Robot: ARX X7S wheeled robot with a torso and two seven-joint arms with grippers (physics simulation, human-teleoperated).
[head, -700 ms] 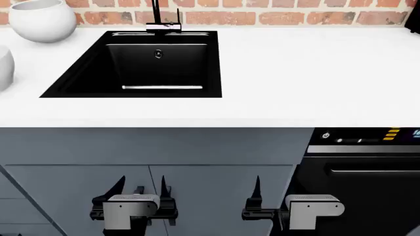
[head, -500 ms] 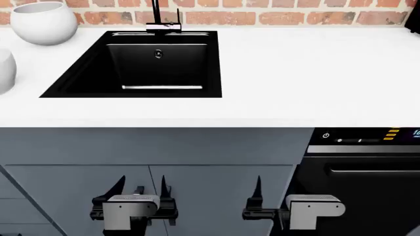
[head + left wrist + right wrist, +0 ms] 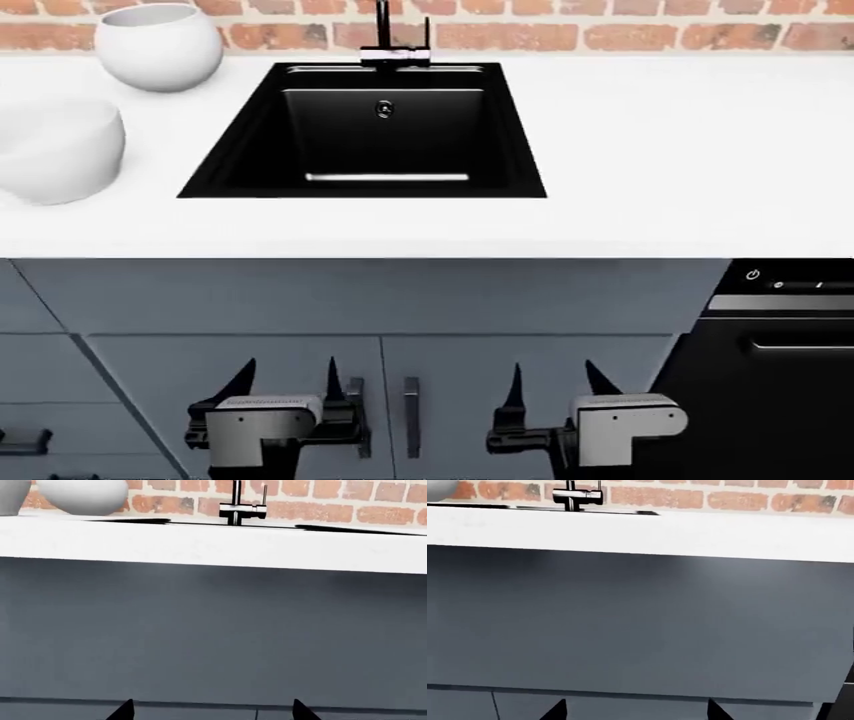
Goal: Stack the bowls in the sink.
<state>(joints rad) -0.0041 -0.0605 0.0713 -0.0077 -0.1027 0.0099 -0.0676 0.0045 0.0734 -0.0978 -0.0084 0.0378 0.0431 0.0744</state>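
Two white bowls stand on the white counter left of the sink [image 3: 240, 170]: one bowl [image 3: 158, 44] at the back by the brick wall, the other bowl [image 3: 56, 148] nearer the front, cut by the view's left edge. The sink is a black basin with a black faucet [image 3: 390, 40] behind it. Both grippers hang low in front of the grey cabinet doors, well below the counter. My left gripper [image 3: 283, 382] is open and holds nothing. My right gripper [image 3: 554, 382] is open and holds nothing. In the left wrist view the back bowl [image 3: 83, 495] and the faucet [image 3: 240, 507] show above the counter edge.
A white counter [image 3: 667, 150] runs right of the sink. A black appliance [image 3: 774, 340] with a lit control strip sits under it at the right. Grey cabinet doors with a handle [image 3: 411, 415] stand just ahead of the grippers. A red brick wall [image 3: 641, 35] backs the counter.
The head view has shifted left: sink and faucet now lie farther right in it, and the front bowl shows much more. The right gripper's two fingertips now show apart.
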